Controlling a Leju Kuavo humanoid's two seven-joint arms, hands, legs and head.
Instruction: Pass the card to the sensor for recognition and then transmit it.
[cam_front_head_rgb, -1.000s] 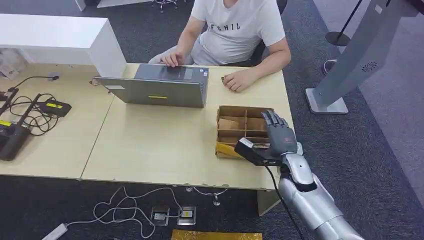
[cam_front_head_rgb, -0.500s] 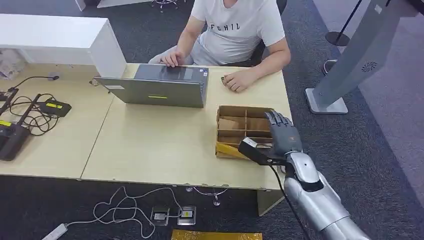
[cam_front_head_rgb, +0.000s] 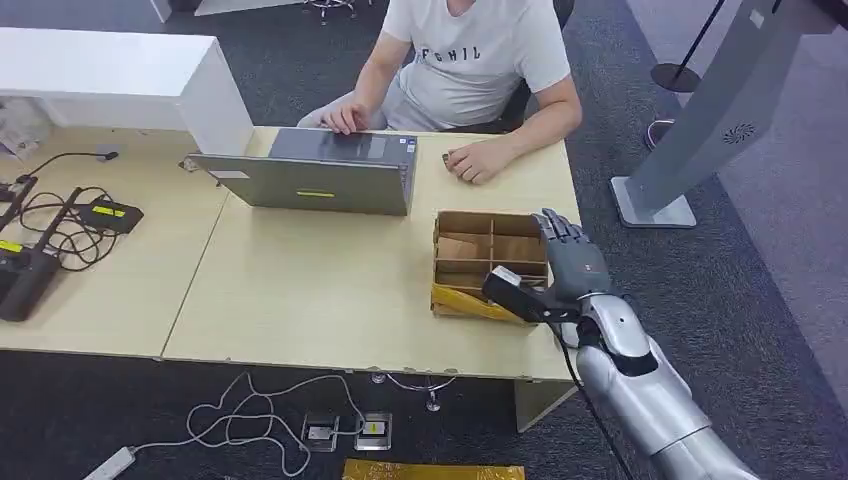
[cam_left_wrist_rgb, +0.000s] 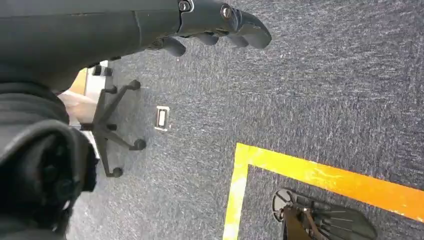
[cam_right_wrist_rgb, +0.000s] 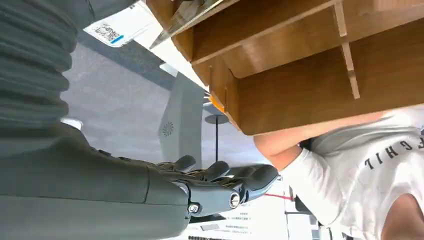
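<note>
- The right hand (cam_front_head_rgb: 568, 268) stands at the lower right of the head view, just right of the cardboard box (cam_front_head_rgb: 490, 262); its fingers (cam_front_head_rgb: 560, 232) are straight and held up, apart from the thumb, gripping nothing I can make out.
- Against the earlier frames it has drifted rightward and slightly up, off the box's compartments to its right edge; I judge this a withdrawal or re-aim, with no card picked yet.
- The card itself I cannot pick out; a pale slip lies in the box's upper-left compartment, too small to name.
- The left hand (cam_left_wrist_rgb: 220, 20) hangs over grey carpet, fingers loosely curled on nothing.
- Unchanged: the person (cam_front_head_rgb: 470, 60) seated at the laptop (cam_front_head_rgb: 315, 178), upper centre; the grey stand (cam_front_head_rgb: 700, 120), upper right.
</note>
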